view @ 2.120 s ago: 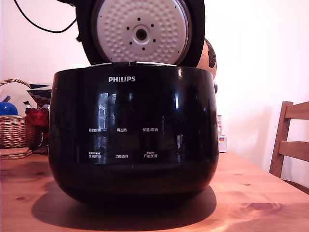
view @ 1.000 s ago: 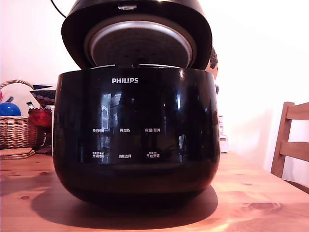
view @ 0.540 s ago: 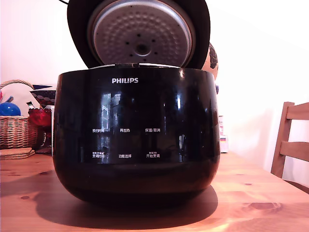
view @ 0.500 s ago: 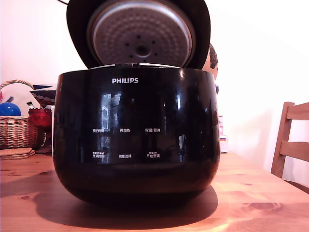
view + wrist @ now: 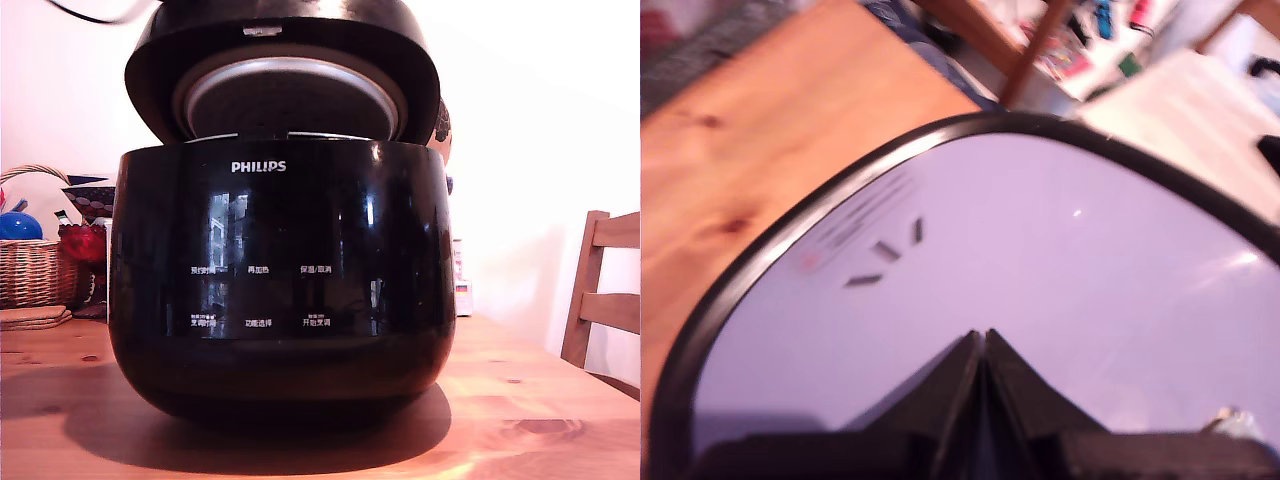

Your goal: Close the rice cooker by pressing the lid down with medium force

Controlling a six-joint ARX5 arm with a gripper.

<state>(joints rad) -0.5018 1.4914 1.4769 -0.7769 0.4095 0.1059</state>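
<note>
Claw (image 5: 982, 345) is clenched with nothing in it, tips on the lid (image 5: 283, 40), which sits half-raised over the rice cooker (image 5: 280, 280). Wicker basket (image 5: 30, 270) on the table (image 5: 560, 420) and chair beside the table flank it.

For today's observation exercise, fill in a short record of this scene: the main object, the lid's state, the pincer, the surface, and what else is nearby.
main object: black cooker, upright
lid: partly lowered, gap above the rim, not shut
pincer: fingers together, at the lid's top
surface: wooden table
nearby: basket on the exterior view's left, chair on its right
</note>
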